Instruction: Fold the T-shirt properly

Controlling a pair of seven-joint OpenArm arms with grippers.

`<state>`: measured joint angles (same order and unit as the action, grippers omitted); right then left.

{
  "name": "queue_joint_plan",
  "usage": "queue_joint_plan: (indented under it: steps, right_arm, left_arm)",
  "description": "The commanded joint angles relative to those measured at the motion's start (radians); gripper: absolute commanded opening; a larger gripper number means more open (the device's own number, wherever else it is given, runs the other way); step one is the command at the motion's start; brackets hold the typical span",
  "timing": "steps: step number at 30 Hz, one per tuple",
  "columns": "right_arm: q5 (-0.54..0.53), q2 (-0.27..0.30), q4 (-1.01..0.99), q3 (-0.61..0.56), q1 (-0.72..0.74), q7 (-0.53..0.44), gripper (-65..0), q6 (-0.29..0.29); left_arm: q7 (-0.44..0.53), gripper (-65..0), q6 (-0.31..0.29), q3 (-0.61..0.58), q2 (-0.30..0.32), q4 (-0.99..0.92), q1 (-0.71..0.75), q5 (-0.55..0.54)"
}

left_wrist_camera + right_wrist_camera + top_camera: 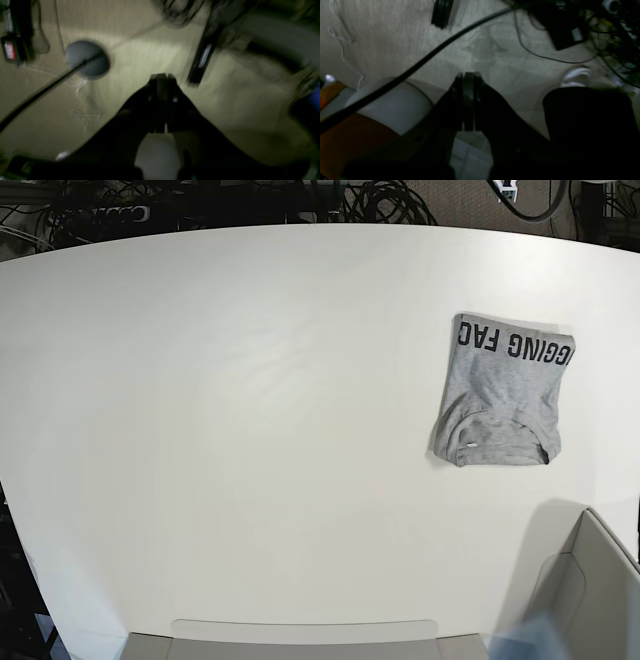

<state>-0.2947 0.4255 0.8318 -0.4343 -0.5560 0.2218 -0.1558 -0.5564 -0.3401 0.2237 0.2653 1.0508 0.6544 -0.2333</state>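
Heather-grey cotton, folded into a compact rectangle, is what I see on my base view: the short-sleeved T-shirt (503, 392) lies flat on the broad white table (250, 430), toward that view's right side and a little above the middle. Black block capitals run along its far edge, cut off by the folds, and the collar shows at the near edge. Nothing touches the shirt. Neither arm appears in the base view; a grey box-like corner (590, 580) sits at the lower right and a pale grey strip (300, 635) runs along the bottom edge, both well apart from the shirt.

From the left wrist camera, I see the left gripper (162, 77) with its dark fingers pressed together and nothing between them, pointing down at beige carpet (140, 50). The picture is blurred. A round grey disc (86, 57) lies on the carpet with a black cable (45, 87) running across it.

From the right wrist camera, the right gripper (468, 76) is likewise clenched on nothing, over the same sort of pale carpet (395, 37). A thick black cable (425, 58) crosses in front of it, and a tangle of dark wires (607, 30) fills the upper right. The shirt shows in neither wrist view.
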Motion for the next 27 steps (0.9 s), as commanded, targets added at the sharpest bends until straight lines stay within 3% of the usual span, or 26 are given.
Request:
queue_joint_plan:
  steps: [1, 6, 12, 14, 16, 21, 24, 27]
  right_arm:
    - [-0.001, 0.02, -0.079, -0.028, 0.03, -0.057, -65.0, 0.005]
    - [-0.001, -0.007, -0.372, -0.208, 0.161, -0.305, -65.0, 0.008]
    - [-0.001, -0.012, -0.454, -0.297, 0.239, -0.419, -65.0, 0.008]
    - [-0.001, -0.014, -0.487, -0.297, 0.261, -0.46, -65.0, 0.008]
    - [0.001, -0.017, -0.527, -0.312, 0.281, -0.491, -65.0, 0.006]
    - [0.001, -0.023, -0.578, -0.453, 0.325, -0.496, -65.0, 0.006]
    - [0.001, -0.02, -0.578, -0.535, 0.328, -0.496, -65.0, 0.006]
    - [0.001, -0.02, -0.578, -0.578, 0.328, -0.496, -65.0, 0.006]
  left_arm:
    - [0.019, -65.0, 0.003, -0.002, 0.016, -0.036, -0.017, 0.013]
    - [0.068, -65.0, 0.003, -0.002, 0.018, -0.205, -0.106, 0.032]
    - [0.172, -65.0, 0.009, -0.004, 0.013, -0.404, -0.21, 0.067]
    - [0.223, -65.0, 0.059, -0.004, 0.013, -0.475, -0.233, 0.09]
    - [0.301, -65.0, 0.158, -0.004, 0.013, -0.545, -0.258, 0.13]
    - [0.549, -65.0, 0.349, -0.002, 0.015, -0.722, -0.298, 0.213]
    - [0.648, -65.0, 0.399, -0.002, 0.013, -0.811, -0.324, 0.239]
    - [0.657, -65.0, 0.401, 0.0, 0.01, -0.826, -0.336, 0.249]
